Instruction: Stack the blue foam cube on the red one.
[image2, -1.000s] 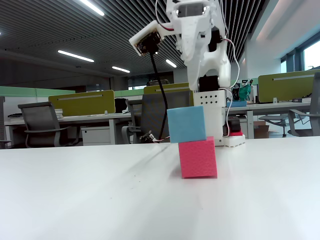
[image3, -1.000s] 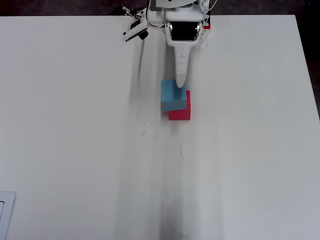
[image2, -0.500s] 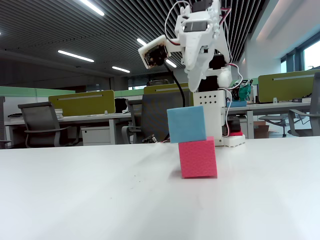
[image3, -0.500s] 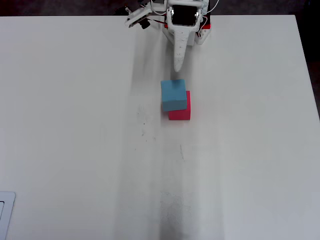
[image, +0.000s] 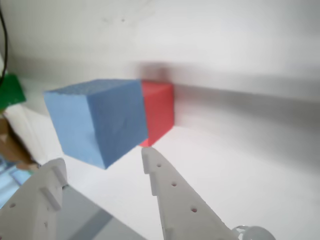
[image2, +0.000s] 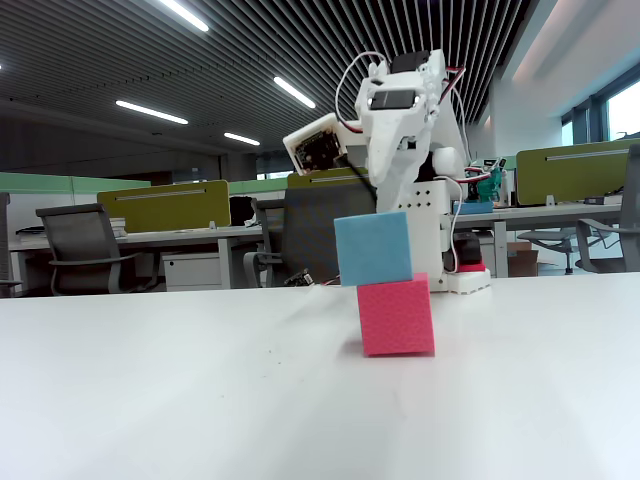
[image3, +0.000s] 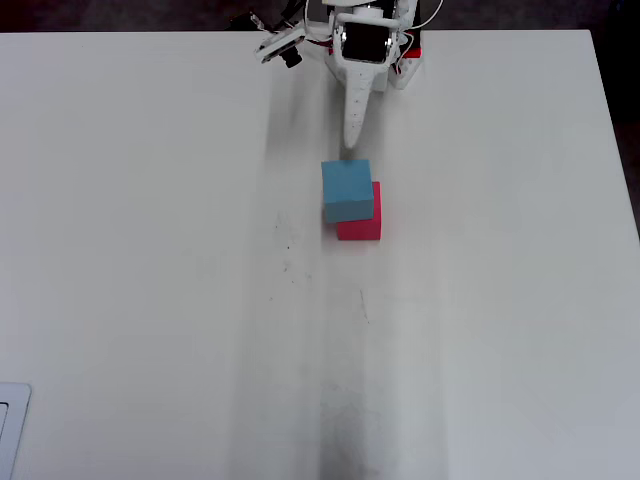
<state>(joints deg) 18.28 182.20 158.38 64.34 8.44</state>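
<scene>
Where the white tabletop (image3: 150, 250) runs out from the robot's base, the blue foam cube (image2: 373, 248) sits on top of the red one (image2: 396, 317); in the fixed view it is shifted to the left, so its left edge overhangs while the red cube's right edge stays bare; the overhead view shows the same offset, the blue cube (image3: 346, 190) covering most of the red cube (image3: 364, 222) and leaving a strip along the right and near sides. The jaws (image: 102, 162) are spread and empty, apart from both cubes; in the wrist view the blue cube (image: 97, 120) lies just beyond the two white fingers (image: 172, 192); from overhead the jaws point down at the tabletop, just short of the stack.
</scene>
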